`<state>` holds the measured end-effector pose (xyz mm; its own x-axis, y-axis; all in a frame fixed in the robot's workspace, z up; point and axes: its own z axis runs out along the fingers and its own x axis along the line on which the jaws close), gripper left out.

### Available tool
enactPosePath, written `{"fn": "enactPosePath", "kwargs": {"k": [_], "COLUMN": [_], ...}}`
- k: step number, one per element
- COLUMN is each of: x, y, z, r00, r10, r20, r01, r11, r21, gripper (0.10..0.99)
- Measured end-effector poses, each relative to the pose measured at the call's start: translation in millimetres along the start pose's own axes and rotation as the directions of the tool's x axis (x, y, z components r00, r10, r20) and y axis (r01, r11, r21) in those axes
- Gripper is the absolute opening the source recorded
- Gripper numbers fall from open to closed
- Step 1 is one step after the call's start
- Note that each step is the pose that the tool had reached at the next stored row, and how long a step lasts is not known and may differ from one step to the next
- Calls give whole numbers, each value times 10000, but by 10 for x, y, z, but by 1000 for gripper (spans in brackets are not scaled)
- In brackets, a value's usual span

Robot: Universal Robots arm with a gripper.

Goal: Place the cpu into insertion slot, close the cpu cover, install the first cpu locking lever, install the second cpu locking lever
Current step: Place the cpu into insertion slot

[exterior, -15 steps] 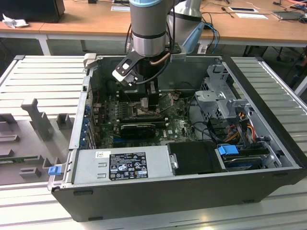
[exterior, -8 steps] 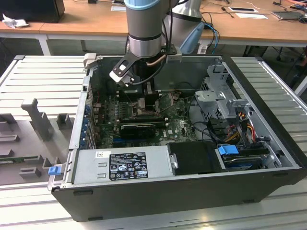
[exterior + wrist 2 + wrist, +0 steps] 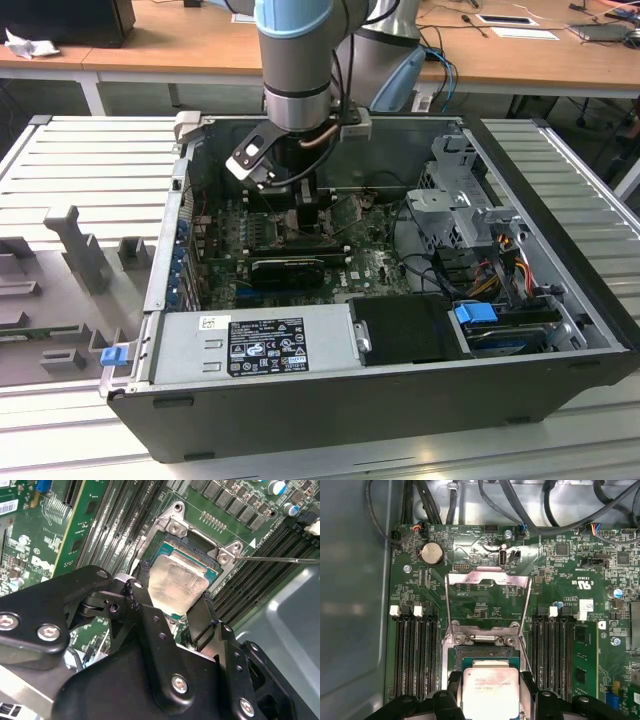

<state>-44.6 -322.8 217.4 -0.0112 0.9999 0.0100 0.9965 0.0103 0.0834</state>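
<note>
The cpu (image 3: 490, 690), a square chip with a pale silver top, sits between my gripper's (image 3: 491, 681) two black fingers, which are shut on its opposite edges. It hangs just over the insertion slot (image 3: 485, 653), whose dark contact field shows past the chip's far edge. In the second wrist view the cpu (image 3: 177, 586) covers most of the insertion slot (image 3: 197, 549), with my gripper (image 3: 172, 595) clamped around it. The cpu cover (image 3: 487, 579) is swung open and lies back on the green board. Thin lever rods (image 3: 447, 605) stand released beside it. In the exterior view my gripper (image 3: 310, 218) reaches down into the case.
Black memory slots (image 3: 415, 655) flank the socket on both sides. Cables (image 3: 520, 505) run along the case wall beyond the board. The grey power supply (image 3: 250, 345) lies along the case's near side, and a metal drive cage (image 3: 470, 210) stands at the exterior view's right.
</note>
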Motion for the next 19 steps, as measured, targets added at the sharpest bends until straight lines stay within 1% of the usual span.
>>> {"fn": "enactPosePath", "kwargs": {"k": [5,10,15,19], "x": [0,2,3,3], "y": [-4,4,3,3], "z": [42,130,159,162], "r00": [10000,10000,10000,10000], "r10": [38,54,54,54], "r20": [5,5,7,5], "r01": [-38,-54,-54,-54], "r11": [10000,10000,10000,10000], "r21": [-1,15,17,16], "gripper": [541,541,541,541]}}
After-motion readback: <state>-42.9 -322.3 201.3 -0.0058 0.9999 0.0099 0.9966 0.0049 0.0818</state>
